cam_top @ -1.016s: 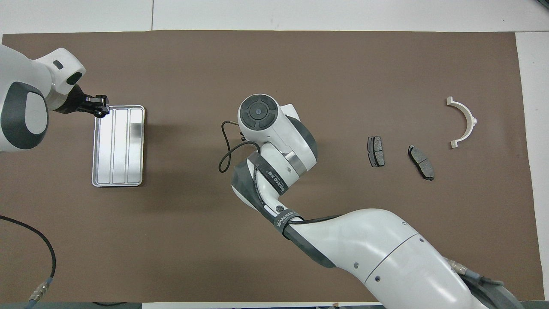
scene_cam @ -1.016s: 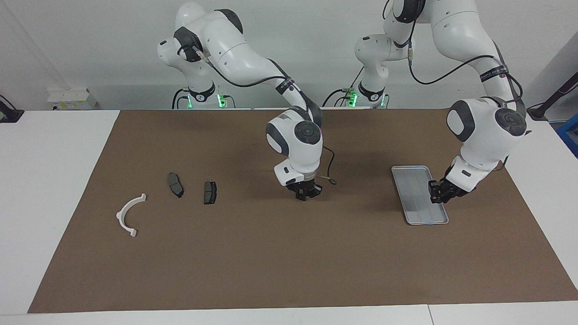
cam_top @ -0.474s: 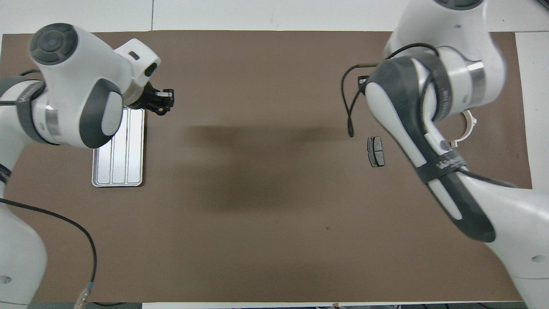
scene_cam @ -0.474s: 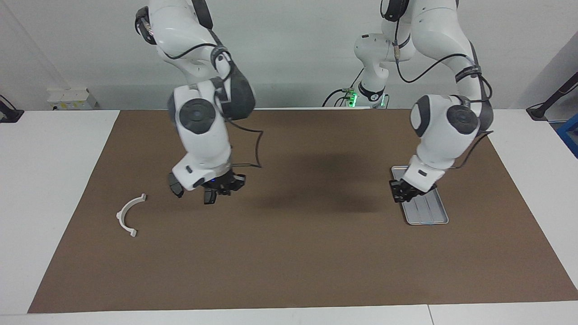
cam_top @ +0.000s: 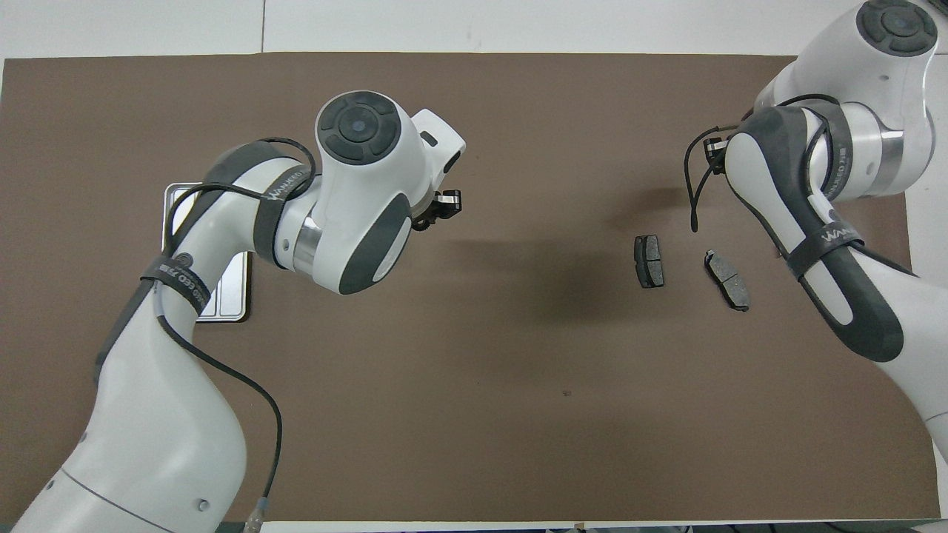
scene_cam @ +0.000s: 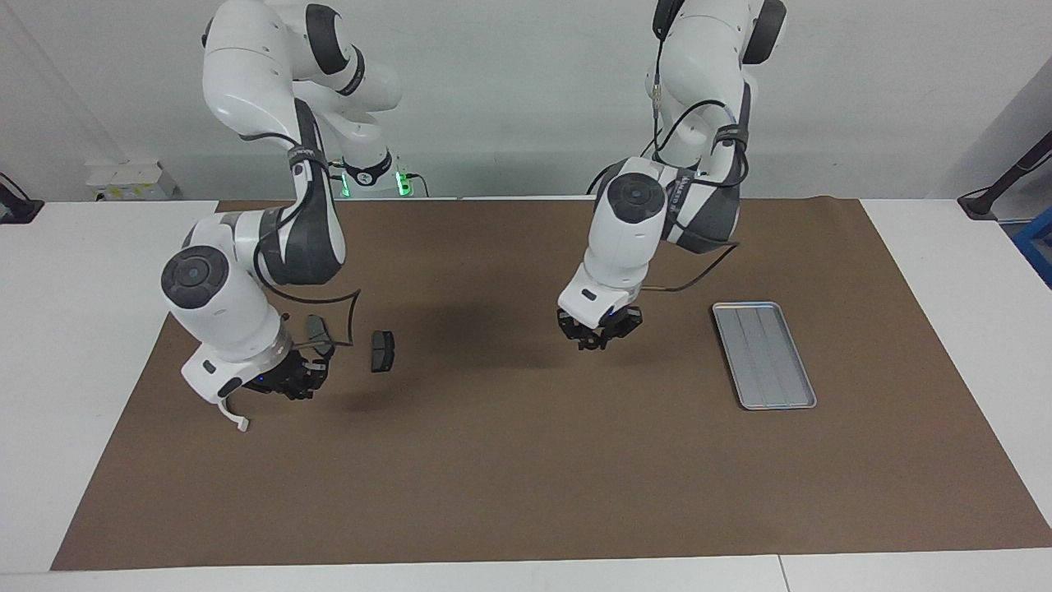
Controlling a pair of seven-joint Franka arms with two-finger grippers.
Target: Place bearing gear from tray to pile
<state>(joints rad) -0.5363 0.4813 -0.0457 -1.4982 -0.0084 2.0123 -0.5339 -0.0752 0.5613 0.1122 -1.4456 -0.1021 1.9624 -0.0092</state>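
Note:
The silver tray (scene_cam: 764, 355) lies toward the left arm's end of the mat, and its bare surface shows no part on it. In the overhead view the left arm covers most of the tray (cam_top: 229, 292). The pile lies toward the right arm's end: two dark brake-pad pieces (scene_cam: 382, 351) (scene_cam: 316, 329), also seen from overhead (cam_top: 649, 260) (cam_top: 727, 279), and a white bracket (scene_cam: 239, 423) with only one end showing. My right gripper (scene_cam: 288, 382) hangs near the bracket. My left gripper (scene_cam: 600, 330) (cam_top: 442, 206) is over the bare mat between tray and pile. No bearing gear shows.
A brown mat (scene_cam: 526, 460) covers most of the white table. A loose cable loops from each wrist. The right arm's forearm hangs over the pile's end of the mat.
My left gripper has left the tray and moved over the mat toward the pile. My right gripper has swung from the middle of the mat, past the brake pads, to the bracket.

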